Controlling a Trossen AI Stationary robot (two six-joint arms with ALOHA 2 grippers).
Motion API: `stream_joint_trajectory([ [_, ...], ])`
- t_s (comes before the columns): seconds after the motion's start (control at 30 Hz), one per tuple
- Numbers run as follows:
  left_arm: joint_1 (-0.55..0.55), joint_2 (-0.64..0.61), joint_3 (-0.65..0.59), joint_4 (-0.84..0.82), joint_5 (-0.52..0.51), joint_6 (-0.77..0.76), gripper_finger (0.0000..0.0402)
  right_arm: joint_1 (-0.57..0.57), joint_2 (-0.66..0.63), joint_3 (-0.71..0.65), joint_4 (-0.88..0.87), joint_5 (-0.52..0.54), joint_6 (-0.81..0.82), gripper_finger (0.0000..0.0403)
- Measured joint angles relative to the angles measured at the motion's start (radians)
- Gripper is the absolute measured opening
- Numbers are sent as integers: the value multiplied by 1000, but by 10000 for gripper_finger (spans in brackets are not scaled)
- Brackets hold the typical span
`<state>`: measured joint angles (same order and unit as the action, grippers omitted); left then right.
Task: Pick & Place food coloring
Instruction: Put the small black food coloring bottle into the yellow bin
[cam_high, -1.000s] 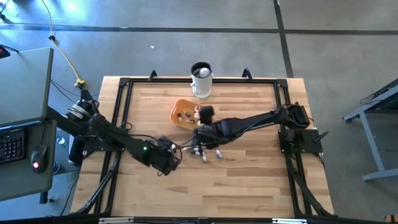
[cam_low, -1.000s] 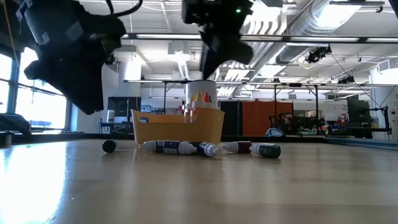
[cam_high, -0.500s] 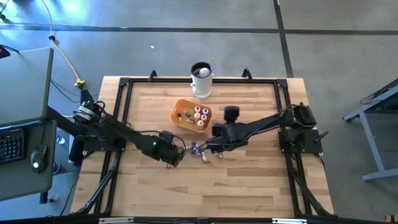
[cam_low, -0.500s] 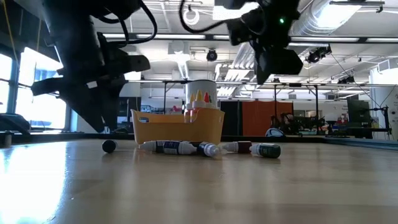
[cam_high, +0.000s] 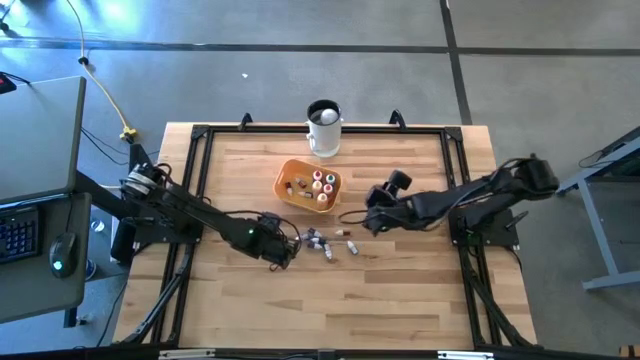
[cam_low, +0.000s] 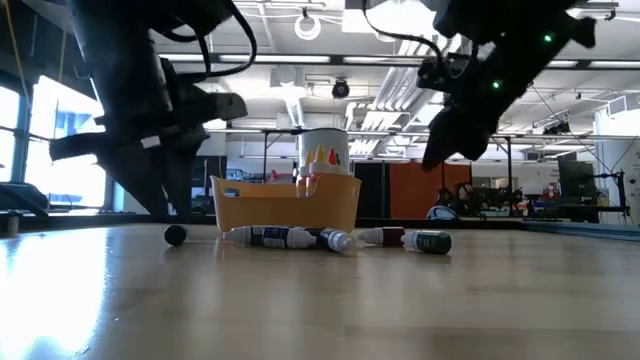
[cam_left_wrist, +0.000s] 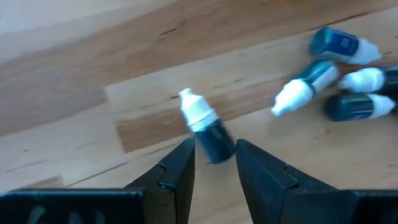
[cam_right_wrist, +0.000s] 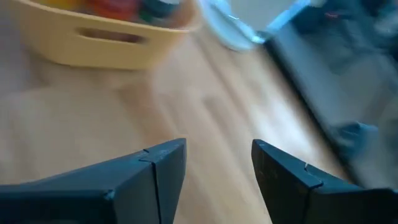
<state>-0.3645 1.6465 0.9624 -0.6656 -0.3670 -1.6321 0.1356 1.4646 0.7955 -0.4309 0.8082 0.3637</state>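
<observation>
Several food coloring bottles (cam_high: 325, 243) lie on their sides on the wooden table (cam_high: 400, 290), just in front of the orange bowl (cam_high: 290, 172), which holds several more standing upright. One dark bottle with a white cap (cam_left_wrist: 207, 126) lies apart from that group. My left gripper (cam_left_wrist: 214, 163) is open and points steeply down, with a finger on either side of that bottle's bottom end; I see no touch. My right gripper (cam_high: 374, 218) is open and empty, above the table to the right of the bowl.
A white mug (cam_high: 323, 128) stands at the far edge behind the bowl. A black frame rail (cam_high: 195, 190) runs around the table top. Bare wood stretches along the near half of the table.
My right gripper has drawn back from over the orange bowl toward the table's right edge, sinking and rolling as it went. My left gripper has shifted a little toward the loose bottles, sunk slightly and rolled. The bottles have stayed where they lay.
</observation>
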Motion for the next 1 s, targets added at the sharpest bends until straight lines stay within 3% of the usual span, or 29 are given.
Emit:
stream_joint_trajectory([
  [0.13,0,21,-2,14,-1,-1,117,-9,-84,-170,371,-150,-148,177],
  [0.3,5,39,-3,25,0,-23,117,-26,-151,-337,760,-424,-359,177],
  [0.5,5,65,1,34,13,-23,117,-25,-166,-460,1098,-673,-459,177],
  [0.77,5,65,0,-24,10,-11,117,-25,-167,-485,1179,-692,-473,177],
  [1.0,5,56,44,-24,16,236,117,-25,-166,-485,1177,-688,-476,177],
])
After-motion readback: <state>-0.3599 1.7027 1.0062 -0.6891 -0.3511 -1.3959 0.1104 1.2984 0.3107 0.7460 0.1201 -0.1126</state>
